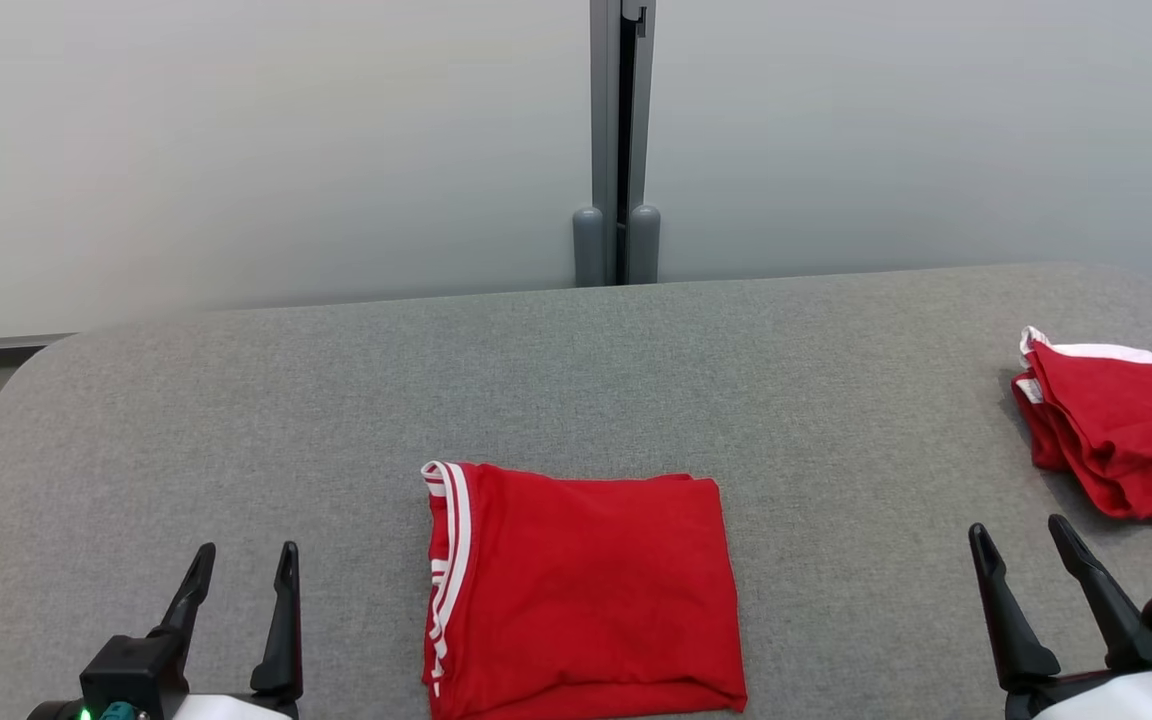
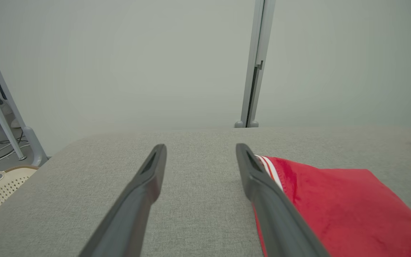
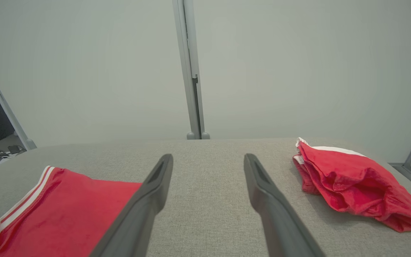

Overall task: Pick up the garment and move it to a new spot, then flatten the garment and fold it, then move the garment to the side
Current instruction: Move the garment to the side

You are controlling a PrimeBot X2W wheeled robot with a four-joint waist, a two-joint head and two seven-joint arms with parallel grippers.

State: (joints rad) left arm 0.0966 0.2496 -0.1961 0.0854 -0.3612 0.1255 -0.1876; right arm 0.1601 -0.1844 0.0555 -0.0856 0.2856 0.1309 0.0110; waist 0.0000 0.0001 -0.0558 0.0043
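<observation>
A red fabric garment (image 1: 581,590), folded into a flat rectangle with white stripes down its left edge, lies at the near middle of the grey felt-like tabletop (image 1: 636,370). A crumpled red cloth with white trim (image 1: 1116,445) sits near the rounded right edge. The left jaws and right jaws flank the fold, spread wide and empty, over bare felt.

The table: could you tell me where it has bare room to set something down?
Bare: the far strip of the table behind the folded garment, the left part around the left tool, and the gap between the folded garment and the right tool. Crowded: the right edge, where the crumpled garment lies.
</observation>
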